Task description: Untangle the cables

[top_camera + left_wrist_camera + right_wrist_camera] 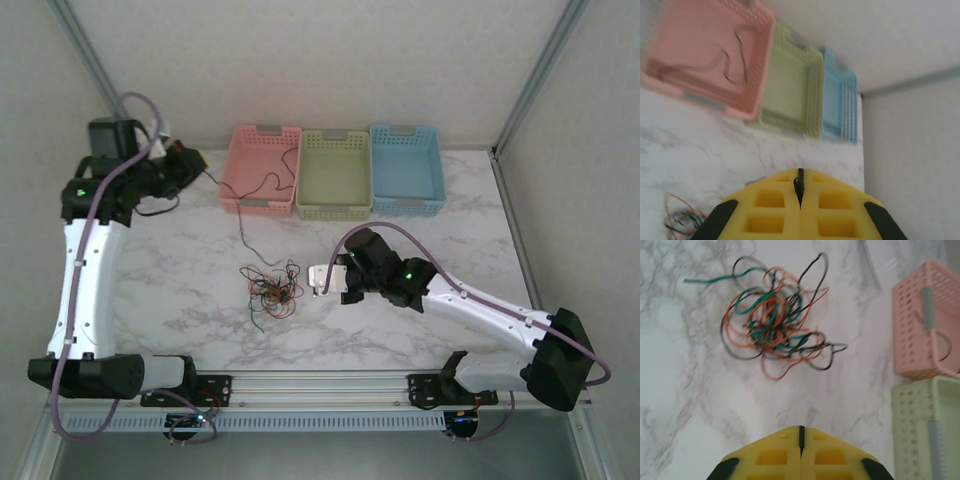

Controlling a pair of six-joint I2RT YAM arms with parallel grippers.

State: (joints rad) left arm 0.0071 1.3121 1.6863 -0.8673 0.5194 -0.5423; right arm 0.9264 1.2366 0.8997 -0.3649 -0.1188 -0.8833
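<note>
On the veined marble table (180,290), your hair-thin cables (272,288) lie loosely tangled; left gripper (799,176) and right gripper (801,431) sit shut, perforated baskets (335,137) behind.

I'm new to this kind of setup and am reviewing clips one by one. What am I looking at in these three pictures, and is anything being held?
Two robot arms are bolted at the near edge of a marble table, each ending in two yellow-padded fingers. The wide picture looks down from above and behind; the other two come from wrist cameras. On the table lies a tangle of thin black, green and orange cables; a pink basket, green basket and blue basket stand at the back. The left fingers are shut; a black cable leads from them over the pink basket, so they seem to pinch it. The right fingers are shut on nothing, beside the tangle.
</note>
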